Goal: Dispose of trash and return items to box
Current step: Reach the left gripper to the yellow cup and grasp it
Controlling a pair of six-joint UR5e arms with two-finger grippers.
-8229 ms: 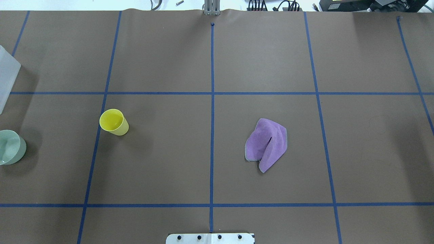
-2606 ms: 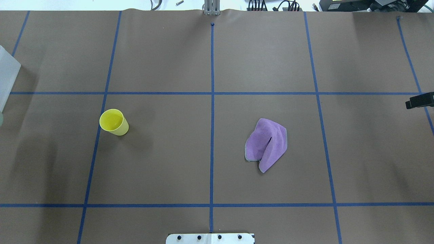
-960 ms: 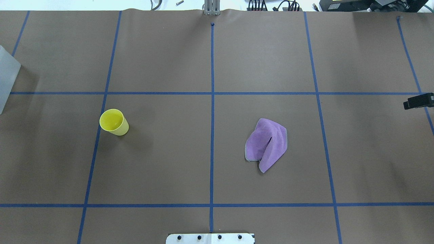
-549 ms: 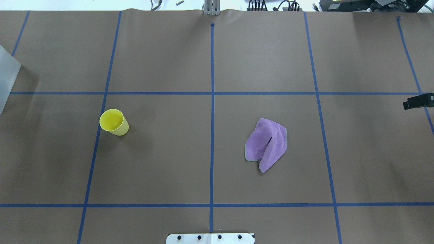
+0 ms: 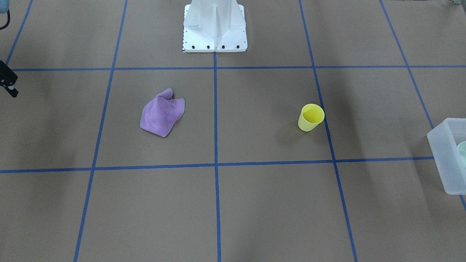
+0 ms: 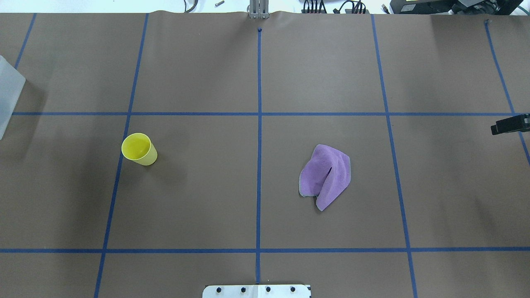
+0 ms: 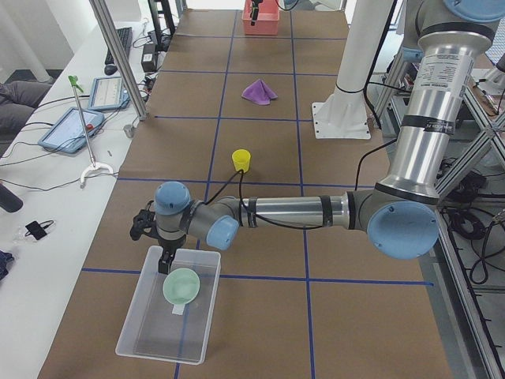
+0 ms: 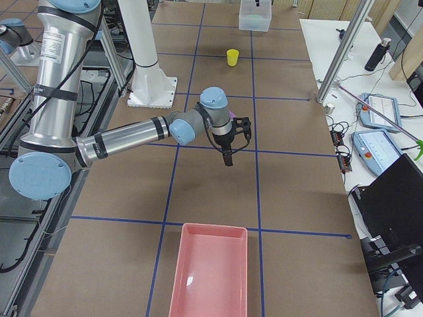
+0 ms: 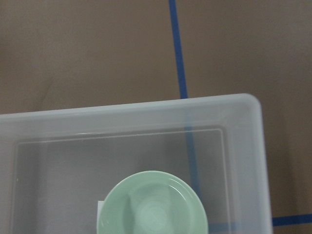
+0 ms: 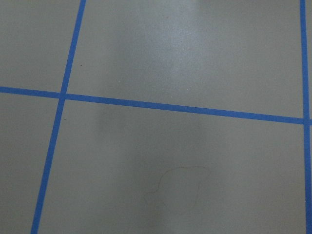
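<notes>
The yellow cup (image 6: 139,149) stands upright and alone on the brown table, also in the front view (image 5: 310,117) and the left view (image 7: 241,160). The mint-green bowl (image 9: 152,204) lies upright inside the frosted tub (image 9: 146,109), as the left view shows (image 7: 183,286). The tub (image 6: 8,95) is at the table's left end. My left gripper (image 7: 163,262) hangs over the tub's near end beside the bowl; I cannot tell if it is open. My right gripper (image 6: 510,124) hovers empty at the table's right edge; I cannot tell if its jaws are open either.
A crumpled purple cloth (image 6: 326,176) lies right of the centre line, but left of it in the front view (image 5: 162,113). A pink bin (image 8: 211,277) stands at the table's right end. The white robot base (image 5: 214,25) is at the table's near edge. Blue tape lines grid the table.
The bowl has left its spot at the table's left edge and now lies in the tub. The right gripper came in at the right edge and crept slightly inward.
</notes>
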